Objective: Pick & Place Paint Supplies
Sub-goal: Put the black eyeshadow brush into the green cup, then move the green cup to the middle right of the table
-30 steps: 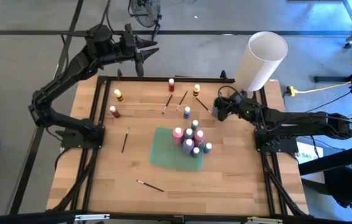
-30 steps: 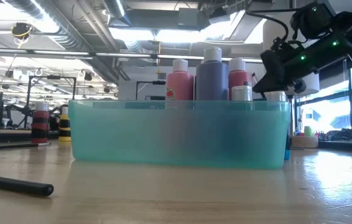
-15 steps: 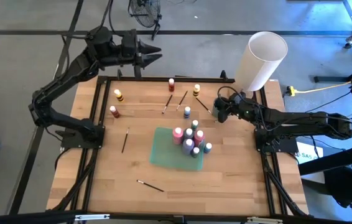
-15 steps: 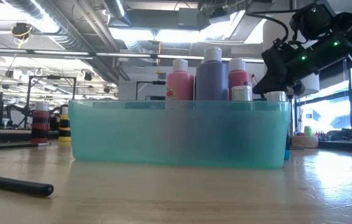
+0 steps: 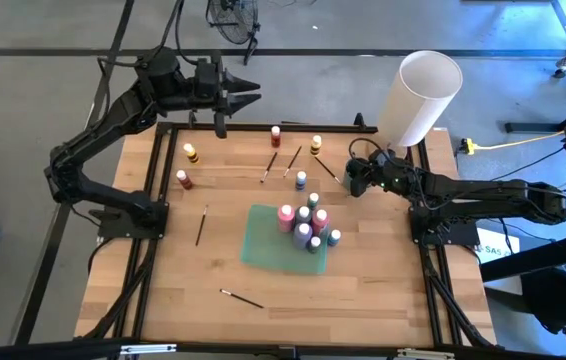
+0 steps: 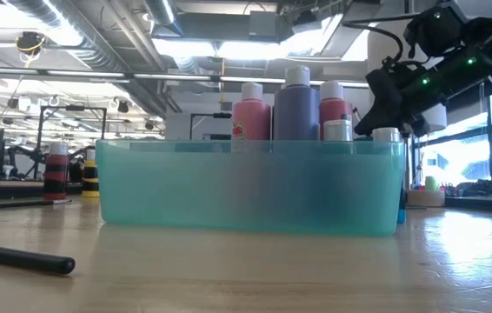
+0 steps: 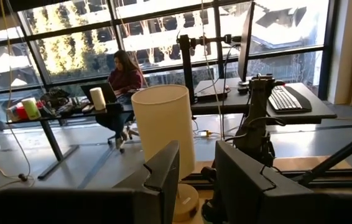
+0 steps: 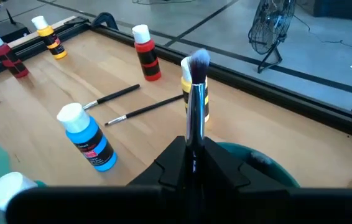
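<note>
A teal tray [image 5: 263,245] [image 6: 250,187] on the wooden table holds several small paint bottles, among them a pink one [image 5: 285,215] and a purple one [image 5: 303,234]. Loose bottles stand upright on the table: blue [image 5: 301,180] [image 8: 89,140], red [image 5: 275,135], yellow [image 5: 316,145], and two more at the far left [image 5: 190,152]. Thin brushes [image 5: 270,165] [image 5: 201,225] [image 5: 241,298] lie flat on the wood. My right gripper [image 5: 347,180] [image 8: 191,144], right of the blue bottle, is shut on a brush [image 8: 196,93]. My left gripper [image 5: 253,93] [image 7: 198,149] hangs open and empty above the table's far edge. My right gripper pinches the brush's handle [image 8: 192,134] between its two fingers. The brush runs on along the fingers and sticks out past their tips. Its silver ferrule and dark bristles [image 8: 197,60] point toward the table's far left. The handle's back end is hidden by the gripper.
A large white cylinder [image 5: 418,95] [image 7: 163,134] stands at the far right corner, just behind my right gripper. A dark teal round rim [image 8: 257,163] shows under that gripper. Bare wood lies near and left of the tray. A person sits at a desk beyond the table [image 7: 123,78].
My left gripper has swung a little inward above the table's far edge and turned at the wrist, still open and empty.
</note>
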Robot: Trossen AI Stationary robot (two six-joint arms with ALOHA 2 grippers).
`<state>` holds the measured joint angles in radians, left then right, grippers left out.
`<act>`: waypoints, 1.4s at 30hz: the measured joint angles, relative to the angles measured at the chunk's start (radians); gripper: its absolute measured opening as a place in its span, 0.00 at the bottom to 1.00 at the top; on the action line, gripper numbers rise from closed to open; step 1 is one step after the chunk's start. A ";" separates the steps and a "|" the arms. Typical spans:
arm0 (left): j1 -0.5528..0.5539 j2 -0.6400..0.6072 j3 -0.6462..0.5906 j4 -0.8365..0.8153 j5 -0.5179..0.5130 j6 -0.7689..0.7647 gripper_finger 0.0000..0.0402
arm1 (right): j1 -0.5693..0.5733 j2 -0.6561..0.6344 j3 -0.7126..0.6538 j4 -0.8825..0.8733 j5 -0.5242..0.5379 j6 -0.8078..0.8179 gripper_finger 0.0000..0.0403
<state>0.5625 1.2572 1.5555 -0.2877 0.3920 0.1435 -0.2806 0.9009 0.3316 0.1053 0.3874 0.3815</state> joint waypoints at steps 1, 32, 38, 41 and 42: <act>0.000 0.000 0.000 0.000 0.000 0.000 0.24 | 0.000 0.000 0.005 -0.003 0.000 0.000 0.12; 0.011 -0.068 0.000 -0.172 -0.014 0.141 0.24 | 0.025 -0.004 0.500 -0.567 -0.108 -0.208 0.47; 0.011 -0.119 0.000 -0.285 -0.014 0.140 0.24 | 0.051 -0.004 0.659 -0.865 -0.168 -0.293 0.46; 0.011 -0.129 0.000 -0.323 -0.014 0.121 0.24 | 0.055 -0.005 0.699 -0.977 -0.191 -0.213 0.46; 0.011 -0.130 0.000 -0.327 -0.014 0.109 0.24 | 0.055 -0.005 0.700 -1.004 -0.206 -0.175 0.46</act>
<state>0.5739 1.1269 1.5555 -0.6150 0.3782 0.2525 -0.2256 0.8957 1.0321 -0.8984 0.1818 0.2062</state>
